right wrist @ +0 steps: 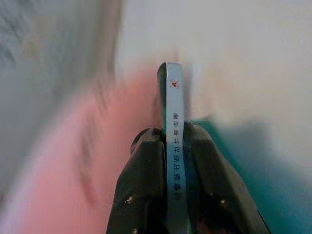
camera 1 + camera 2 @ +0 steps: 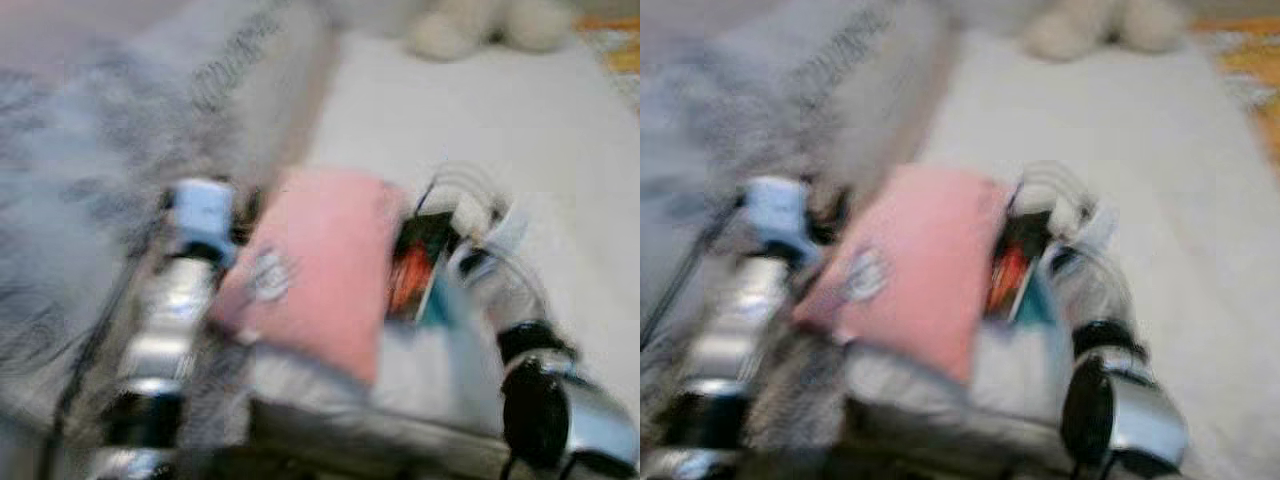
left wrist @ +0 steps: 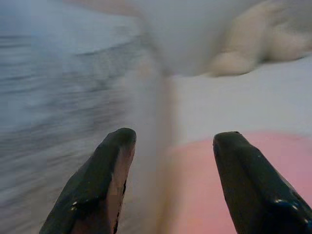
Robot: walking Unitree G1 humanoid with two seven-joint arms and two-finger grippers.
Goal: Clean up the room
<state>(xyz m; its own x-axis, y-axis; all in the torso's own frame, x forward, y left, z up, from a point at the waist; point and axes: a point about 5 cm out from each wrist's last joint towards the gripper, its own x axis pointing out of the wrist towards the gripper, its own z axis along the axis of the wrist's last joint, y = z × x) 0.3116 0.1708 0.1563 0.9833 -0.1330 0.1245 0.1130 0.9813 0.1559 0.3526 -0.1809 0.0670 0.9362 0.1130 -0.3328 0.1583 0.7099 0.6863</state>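
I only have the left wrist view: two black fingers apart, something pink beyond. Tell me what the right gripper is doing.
Observer: The right gripper is shut on a thin book, pinching it by its pale blue spine.
Operator: Say what the pink thing is.
Observer: From the head views it is a pink cushion lying between the two arms, beside the book. The pictures are blurred.
Operator: Report what lies ahead.
Observer: A cream stuffed toy lies at the far edge of the pale surface, and a grey patterned blanket is to the left.
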